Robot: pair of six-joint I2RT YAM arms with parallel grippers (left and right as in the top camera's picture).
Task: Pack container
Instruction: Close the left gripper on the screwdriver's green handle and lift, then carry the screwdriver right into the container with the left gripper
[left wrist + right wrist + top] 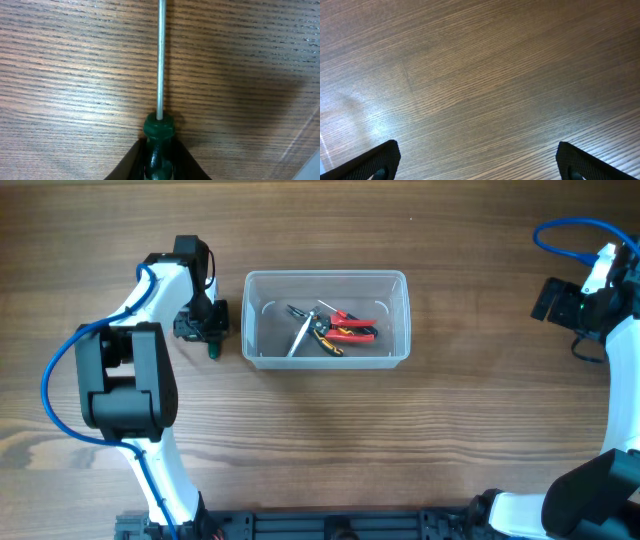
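Note:
The container (258, 320) is a clear rectangular tub in the middle of the table, holding red-handled pliers (352, 328), a yellow-and-black tool (328, 344) and a silver tool (300, 338). Left of it a green-handled screwdriver (159, 127) lies on the wood, its steel shaft (160, 60) pointing away from the wrist camera. My left gripper (159, 157) is closed on the green handle, a black finger pressing each side. From overhead only the handle's green end (213, 352) pokes out below the left gripper (200, 322). My right gripper (480, 162) stands wide open over bare wood at the far right.
The right arm (590, 300) with its blue cable stays at the table's right edge, well away from the tub. The left arm's base (230, 525) stands left of the screwdriver. A black rail (330, 528) runs along the front edge.

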